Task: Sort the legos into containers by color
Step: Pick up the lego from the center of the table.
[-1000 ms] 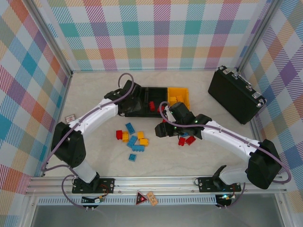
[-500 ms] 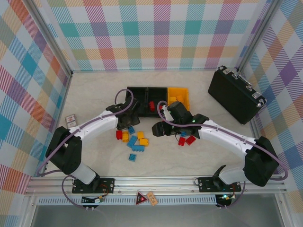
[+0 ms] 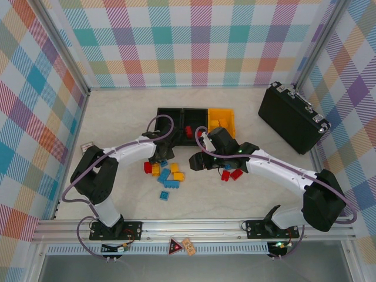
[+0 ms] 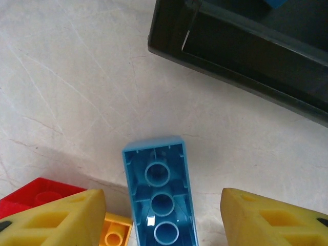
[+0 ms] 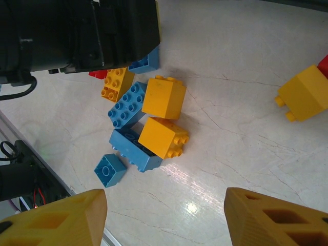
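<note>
Overhead, two white robot arms reach across a pale marbled tabletop (image 3: 117, 111) toward a scatter of small studded plastic bricks in red, blue and yellow-orange (image 3: 166, 174). Just behind the scatter stands a row of three joined open plastic bins (image 3: 182, 109), two black and one yellow-orange. Red bricks lie in the middle black bin. A large black hard case with metal latches (image 3: 292, 119) lies well apart at the far right.

The left claw (image 4: 161, 205) hangs low at the pile's far edge, near the black bins. Its yellow fingers (image 4: 61, 220) are parted around a light blue brick (image 4: 160, 197) that lies upside down on the tabletop. There is a gap on each side, so nothing is gripped.

The right claw (image 5: 164, 205) hovers right of the pile, fingers spread over bare tabletop, holding nothing. Two orange cube bricks (image 5: 164, 96) and several blue ones lie clustered ahead of it.
</note>
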Controlling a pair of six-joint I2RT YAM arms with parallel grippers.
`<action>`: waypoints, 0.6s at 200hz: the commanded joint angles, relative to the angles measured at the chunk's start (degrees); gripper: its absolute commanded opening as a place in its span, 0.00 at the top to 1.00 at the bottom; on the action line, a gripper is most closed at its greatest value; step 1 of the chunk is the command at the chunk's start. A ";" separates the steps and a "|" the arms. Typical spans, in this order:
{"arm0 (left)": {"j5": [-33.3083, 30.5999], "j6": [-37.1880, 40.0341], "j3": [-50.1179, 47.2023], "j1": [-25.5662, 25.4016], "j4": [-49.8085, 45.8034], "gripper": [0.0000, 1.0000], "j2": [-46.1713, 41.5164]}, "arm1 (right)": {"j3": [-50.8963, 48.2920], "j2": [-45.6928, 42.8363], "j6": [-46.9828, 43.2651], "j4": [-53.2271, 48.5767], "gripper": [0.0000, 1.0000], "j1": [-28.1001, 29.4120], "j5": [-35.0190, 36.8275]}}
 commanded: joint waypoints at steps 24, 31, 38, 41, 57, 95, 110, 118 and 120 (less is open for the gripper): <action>-2.07 -0.38 2.04 -0.37 0.16 0.46 3.25 | -0.78 -0.96 -0.19 0.16 0.38 0.45 0.37; -2.12 -0.37 2.31 -0.29 0.00 0.48 3.65 | -0.78 -1.04 -0.18 0.15 0.38 0.45 0.45; -1.99 -0.32 2.44 -0.26 0.05 0.50 3.91 | -0.77 -1.06 -0.23 0.15 0.38 0.45 0.53; -1.88 -0.24 2.47 -0.24 0.11 0.51 4.04 | -0.78 -1.19 -0.19 0.08 0.38 0.45 0.54; -1.51 -0.05 2.62 -0.25 0.30 0.58 4.54 | -0.84 -1.44 -0.29 -0.12 0.38 0.45 0.96; -1.38 0.78 3.04 -0.27 -0.16 0.74 3.63 | -0.56 -1.40 -0.41 -0.39 0.38 0.45 1.18; -1.30 1.31 3.40 -0.28 -0.95 0.74 2.70 | -0.29 -1.20 -0.55 -0.46 0.38 0.45 1.07; -1.05 1.66 3.49 -0.24 -1.32 0.74 2.06 | -0.17 -1.15 -0.58 -0.46 0.38 0.45 1.07; -1.03 1.78 3.50 -0.25 -1.44 0.74 1.87 | -0.12 -1.14 -0.60 -0.48 0.38 0.45 1.07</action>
